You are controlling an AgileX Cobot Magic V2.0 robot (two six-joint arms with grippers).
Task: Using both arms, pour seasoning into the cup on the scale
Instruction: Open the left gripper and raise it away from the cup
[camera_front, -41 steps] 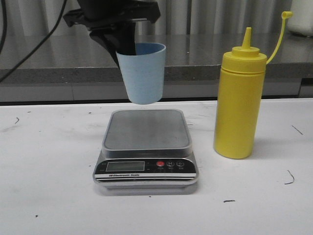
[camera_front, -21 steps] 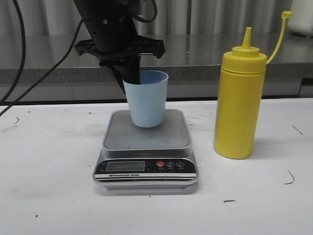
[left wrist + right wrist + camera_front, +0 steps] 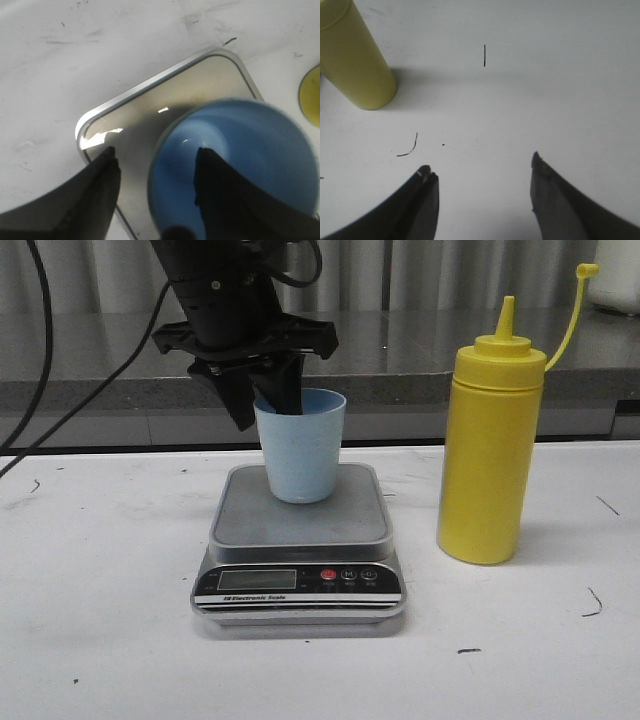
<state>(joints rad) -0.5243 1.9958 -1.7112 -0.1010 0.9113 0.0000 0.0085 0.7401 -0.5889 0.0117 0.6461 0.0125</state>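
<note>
The pale blue cup (image 3: pixel 300 450) stands upright on the grey platform of the scale (image 3: pixel 300 525). My left gripper (image 3: pixel 262 410) hangs over the cup's rim, open, with one finger inside the cup and the other outside its left wall. In the left wrist view the gripper (image 3: pixel 155 157) straddles the wall of the cup (image 3: pixel 250 165) with a gap on the outer side, above the scale (image 3: pixel 150 105). The yellow seasoning bottle (image 3: pixel 490 450) stands right of the scale, cap off on its strap. My right gripper (image 3: pixel 484 167) is open and empty over bare table, with the bottle's base (image 3: pixel 355 60) apart from it.
A dark grey ledge (image 3: pixel 450 360) runs behind the white table. A black cable (image 3: pixel 40 390) hangs at the back left. A white container (image 3: pixel 615 280) stands at the far right on the ledge. A yellow edge of the bottle (image 3: pixel 311 97) shows in the left wrist view.
The left gripper lowered the cup onto the scale platform, then its fingers spread apart off the cup's rim. The bottle has not moved.
</note>
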